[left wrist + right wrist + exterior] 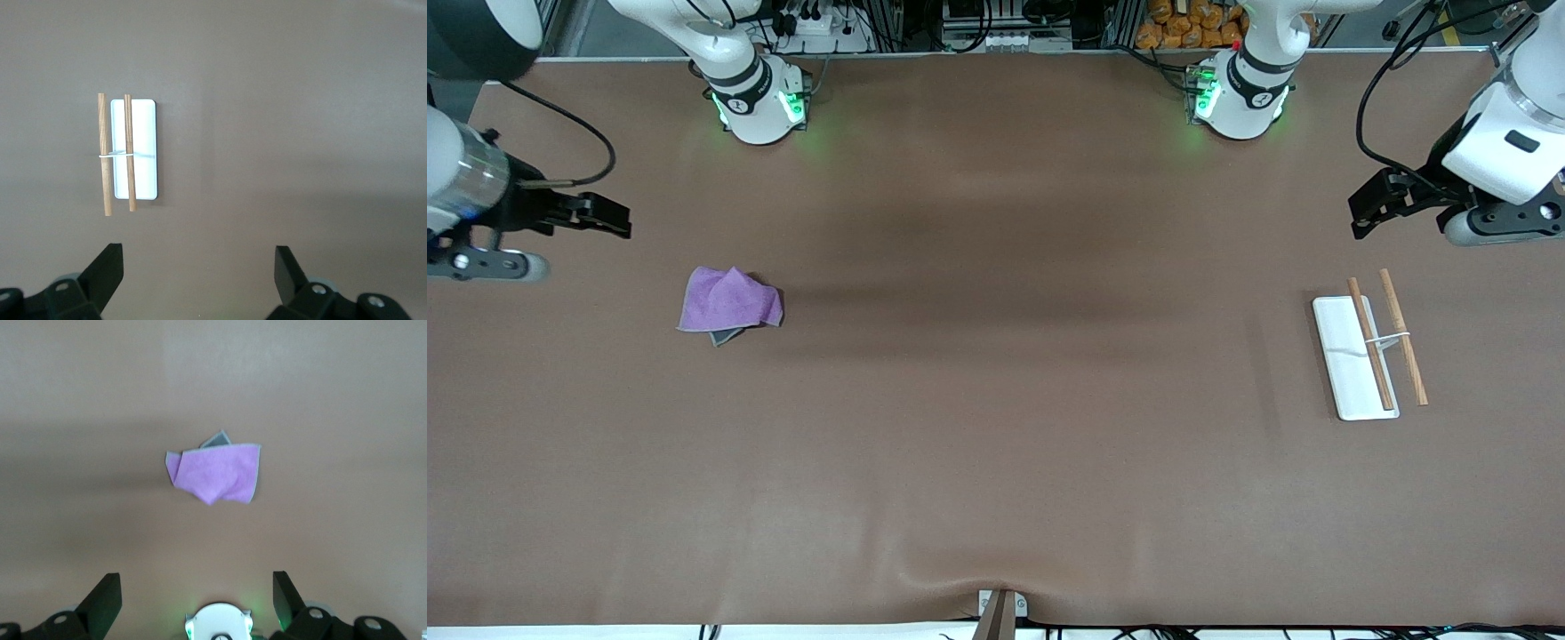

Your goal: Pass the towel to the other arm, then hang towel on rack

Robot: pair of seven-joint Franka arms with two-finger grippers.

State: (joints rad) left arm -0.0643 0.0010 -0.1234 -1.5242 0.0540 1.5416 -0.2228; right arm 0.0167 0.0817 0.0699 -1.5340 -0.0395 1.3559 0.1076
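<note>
The purple towel [731,300] lies crumpled on the table toward the right arm's end, a grey corner showing; it also shows in the right wrist view [215,473]. The rack [1369,345], a white tray base with two brown rods, lies toward the left arm's end and shows in the left wrist view [128,152]. My right gripper [609,218] is open and empty, up in the air at the table's edge, apart from the towel. My left gripper [1371,203] is open and empty, up in the air near the rack.
The brown table [996,427] stretches between towel and rack. The two arm bases [760,98] [1240,93] stand along the table's edge farthest from the front camera. A small mount [1000,609] sits at the nearest edge.
</note>
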